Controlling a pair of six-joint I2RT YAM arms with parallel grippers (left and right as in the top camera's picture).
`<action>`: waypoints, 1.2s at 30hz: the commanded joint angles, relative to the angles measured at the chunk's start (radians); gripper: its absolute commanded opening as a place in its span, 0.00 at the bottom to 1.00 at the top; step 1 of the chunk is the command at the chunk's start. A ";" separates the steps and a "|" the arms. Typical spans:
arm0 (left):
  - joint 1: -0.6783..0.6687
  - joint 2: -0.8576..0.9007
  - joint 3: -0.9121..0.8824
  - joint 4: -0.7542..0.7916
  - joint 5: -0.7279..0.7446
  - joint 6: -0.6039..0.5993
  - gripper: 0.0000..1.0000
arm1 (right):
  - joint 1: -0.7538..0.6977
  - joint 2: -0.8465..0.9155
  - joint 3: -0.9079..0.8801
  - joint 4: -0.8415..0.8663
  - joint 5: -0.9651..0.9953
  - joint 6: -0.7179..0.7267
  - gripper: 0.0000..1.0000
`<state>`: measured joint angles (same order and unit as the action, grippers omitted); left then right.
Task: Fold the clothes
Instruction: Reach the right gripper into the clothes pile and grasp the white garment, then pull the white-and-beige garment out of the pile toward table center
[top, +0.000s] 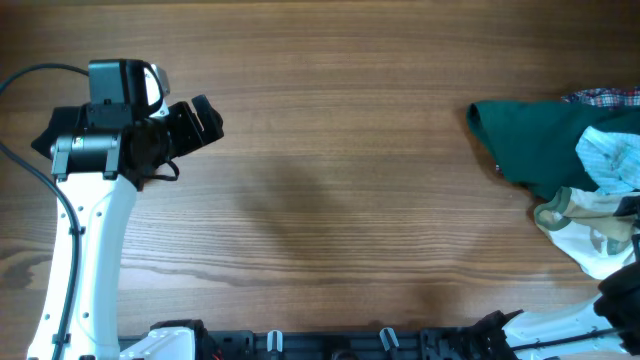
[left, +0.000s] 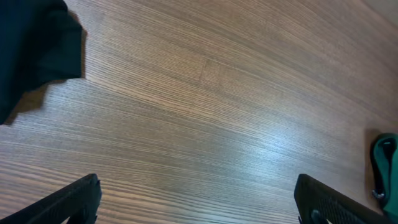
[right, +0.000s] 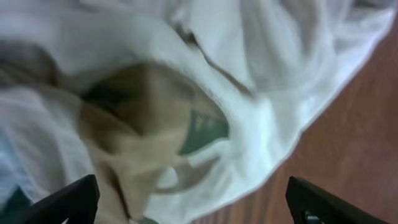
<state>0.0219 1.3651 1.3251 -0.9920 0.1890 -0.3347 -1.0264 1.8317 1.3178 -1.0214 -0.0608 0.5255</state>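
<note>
Wood-grain table (top: 330, 200), overhead view: you see the clothes (top: 545, 155) heaped unfolded at the far right edge. A dark green garment (top: 510, 125) spreads widest. A plaid garment (top: 605, 97) peeks out behind it, and a pale blue striped garment (top: 615, 158) lies on top of it. The cream-white garment (top: 590, 240), with tan trim, sits crumpled nearest the right arm (top: 560, 325). Your left arm (top: 85, 250) reaches up the left side, and the left gripper (top: 205, 118) hangs over bare wood, well apart from the heap.

Left wrist view: the left gripper (left: 198, 183) is released, its 2 fingers (left: 74, 200) spread wide with only wood between them and nothing held. A dark shape (left: 37, 50) fills the upper left corner and a green object (left: 385, 168) sits at the right edge; you cannot tell what either is.

Right wrist view: the right gripper (right: 191, 186) is likewise released, its 2 fingers (right: 68, 202) standing wide at the lower corners. The cream-white garment (right: 261, 81), blurred, fills nearly the whole frame beneath them, with a tan patch (right: 137, 112) and a small green patch (right: 202, 124) showing among its folds. You cannot tell whether the fingers touch the cloth. Table wood shows at the lower right.
</note>
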 joint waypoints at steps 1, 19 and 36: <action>0.008 0.007 0.018 0.000 0.013 0.016 1.00 | 0.001 0.034 0.015 0.055 -0.076 0.000 0.96; 0.008 0.007 0.018 0.000 0.012 0.016 1.00 | 0.002 0.019 -0.002 0.145 -0.245 0.019 0.05; 0.008 0.007 0.018 0.017 0.013 0.013 1.00 | 0.594 -0.771 -0.002 0.157 -0.557 -0.139 0.04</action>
<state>0.0219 1.3651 1.3254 -0.9886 0.1890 -0.3347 -0.5983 1.0344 1.3155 -0.8761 -0.5800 0.4847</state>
